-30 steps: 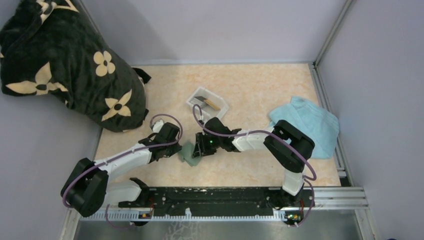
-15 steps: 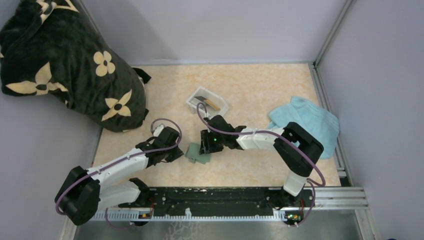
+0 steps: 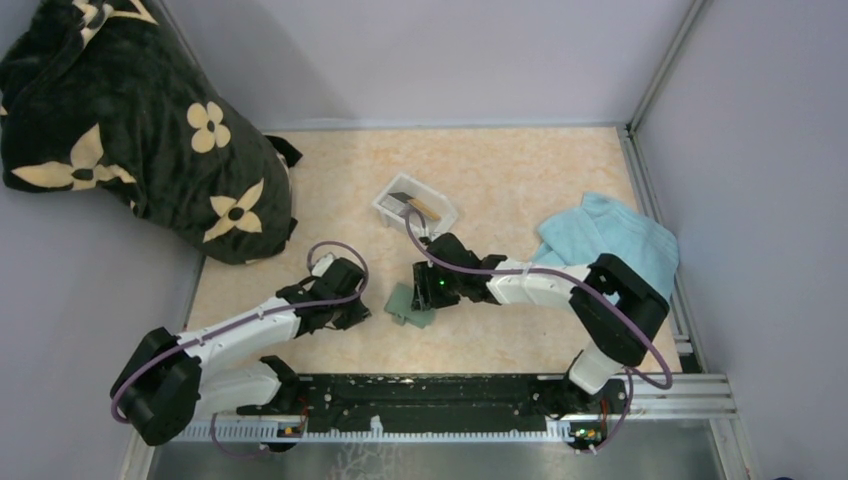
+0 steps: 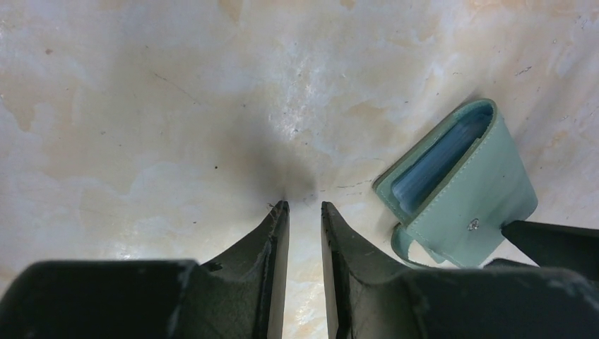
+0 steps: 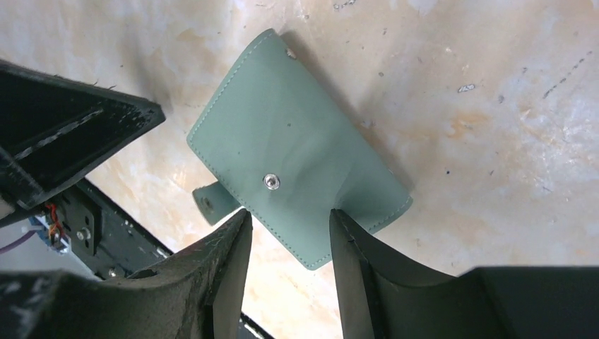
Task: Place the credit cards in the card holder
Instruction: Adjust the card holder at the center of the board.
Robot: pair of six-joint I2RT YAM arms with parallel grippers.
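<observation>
The card holder (image 3: 410, 305) is a grey-green snap wallet lying folded on the table, its pale blue pockets (image 4: 438, 166) showing at one open edge. My right gripper (image 5: 288, 212) is open straight above its near corner, one fingertip (image 5: 339, 219) over the cover (image 5: 297, 155), gripping nothing. My left gripper (image 4: 304, 206) sits low to the holder's left with its fingers a narrow gap apart and only bare table between them. The credit cards, one orange (image 3: 430, 205) and one dark (image 3: 403, 197), lie in the white tray (image 3: 443, 217) farther back.
A black bag with cream flowers (image 3: 130, 130) fills the back left corner. A light blue towel (image 3: 610, 245) lies at the right. The metal frame rail (image 3: 660, 240) borders the table's right edge.
The right gripper has shifted right, and the card holder has moved right with it. Its jaws have widened. The left gripper has drifted slightly nearer.
</observation>
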